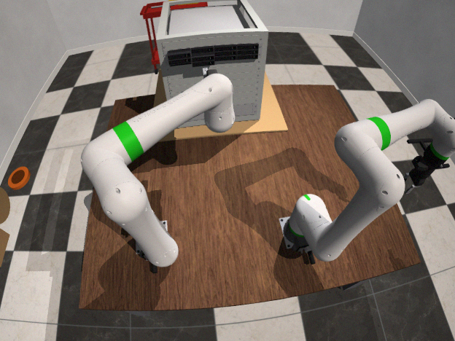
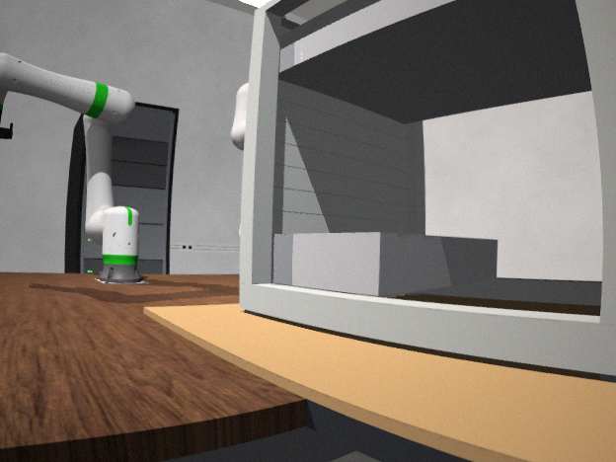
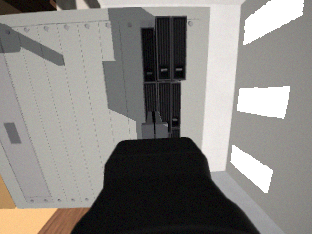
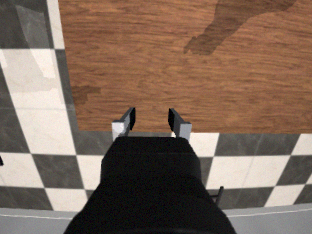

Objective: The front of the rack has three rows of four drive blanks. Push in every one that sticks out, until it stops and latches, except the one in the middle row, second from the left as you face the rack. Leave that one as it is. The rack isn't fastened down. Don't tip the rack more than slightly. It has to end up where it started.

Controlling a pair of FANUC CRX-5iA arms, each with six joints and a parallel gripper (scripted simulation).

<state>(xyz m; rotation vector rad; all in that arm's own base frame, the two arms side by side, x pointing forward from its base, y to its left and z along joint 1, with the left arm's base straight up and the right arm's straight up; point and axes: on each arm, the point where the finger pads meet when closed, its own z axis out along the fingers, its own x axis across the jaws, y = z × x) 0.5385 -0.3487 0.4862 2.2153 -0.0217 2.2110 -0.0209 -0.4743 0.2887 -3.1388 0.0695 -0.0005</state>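
The grey rack (image 1: 248, 95) (image 2: 255, 198) (image 3: 75, 115) stands upright, its black drive blanks high on the front. The left wrist view shows them turned sideways. In the leftmost column, the top blank (image 3: 179, 47) and middle blank (image 3: 163, 47) look nearer than the bottom blank (image 3: 148, 52), so they seem to stick out. In the second column, the bottom blank (image 1: 203, 60) seems to stick out; the middle one is partly covered. My left gripper (image 1: 204, 68) (image 3: 153, 118) is shut and empty, in front of the second column's lower rows; contact is unclear. My right gripper (image 4: 152, 114) is open, far from the rack.
The rack stands on a tan board (image 1: 273, 117) (image 2: 347, 357) at the back of the wooden table (image 1: 227, 220) (image 2: 124, 372). A red trolley (image 1: 151, 14) stands behind the rack. The right arm is beyond the table's right side, its gripper near the edge.
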